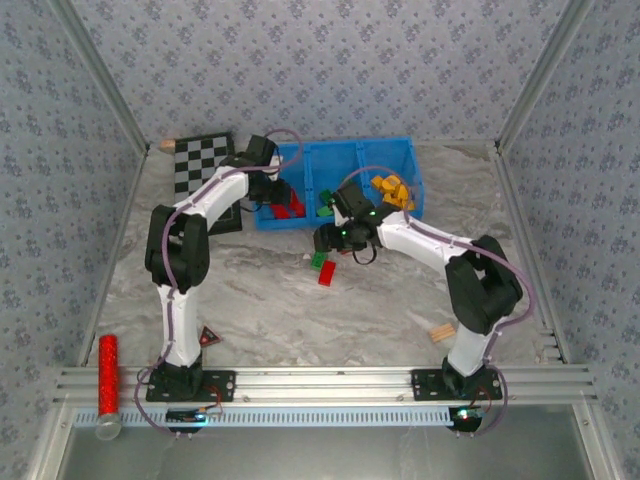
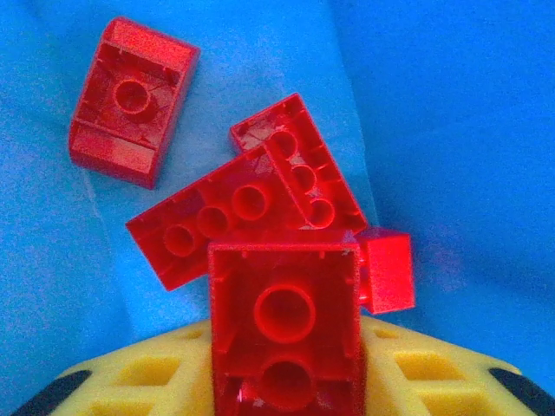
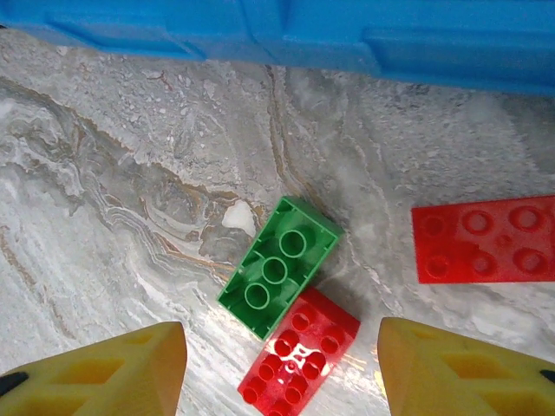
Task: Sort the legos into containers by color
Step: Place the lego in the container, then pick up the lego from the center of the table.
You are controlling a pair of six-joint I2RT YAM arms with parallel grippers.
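Left gripper (image 2: 282,381) clamps a red brick (image 2: 284,303) above the red pile (image 2: 251,208) in the tray (image 1: 400,150), twelve o'clock on the table (image 1: 260,310), matching colours. Right gripper (image 3: 282,373) gapes wide, empty, green brick (image 3: 277,264) at its twelve o'clock, likely next.

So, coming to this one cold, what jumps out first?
The blue tray at the far side of the table stands out, red bricks piled in its left compartment and the left gripper holding an upturned red brick over them. Before the tray, the right gripper hangs open over a green brick and a loose red brick, touching.
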